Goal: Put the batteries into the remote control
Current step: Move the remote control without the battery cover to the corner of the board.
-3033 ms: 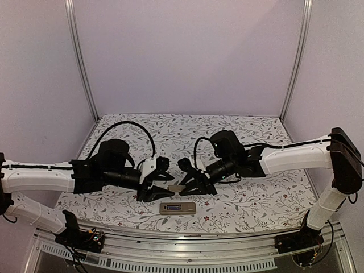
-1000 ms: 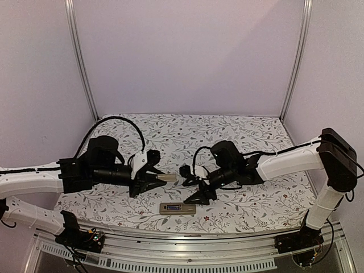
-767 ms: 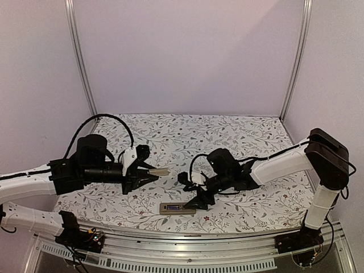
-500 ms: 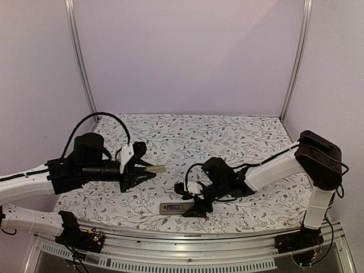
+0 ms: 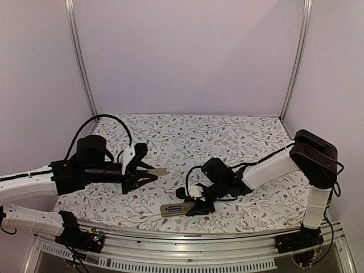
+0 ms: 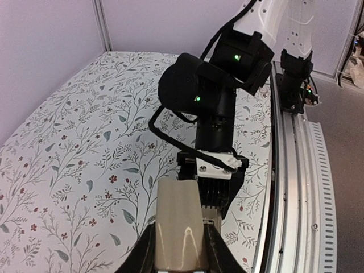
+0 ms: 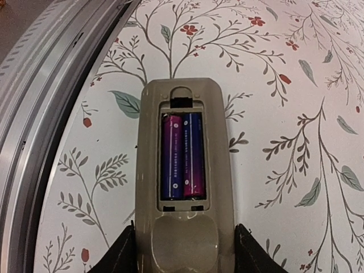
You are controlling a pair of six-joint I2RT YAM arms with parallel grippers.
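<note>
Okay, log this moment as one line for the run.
left fingers: shut on cover piece, held aloft | right fingers: straddling remote control end, grip unclear | batteries: two seated inside | cover piece: not fitted

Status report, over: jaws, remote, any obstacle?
Left jaws hold flat tan plastic cover aloft. Right jaws grip slim tan-grey remote control; two purple-blue cylindrical batteries seated inside. Recess unobstructed.

A white tabletop (image 5: 244,133) cloth printed with trailing leaves and small red flowers fills a lilac-walled booth (image 5: 187,51) framed by metal posts (image 5: 78,57). A flat tan battery cover (image 5: 158,170) sits raised above its left side; a ribbed aluminium rail (image 5: 187,259) lines the near edge.
</note>
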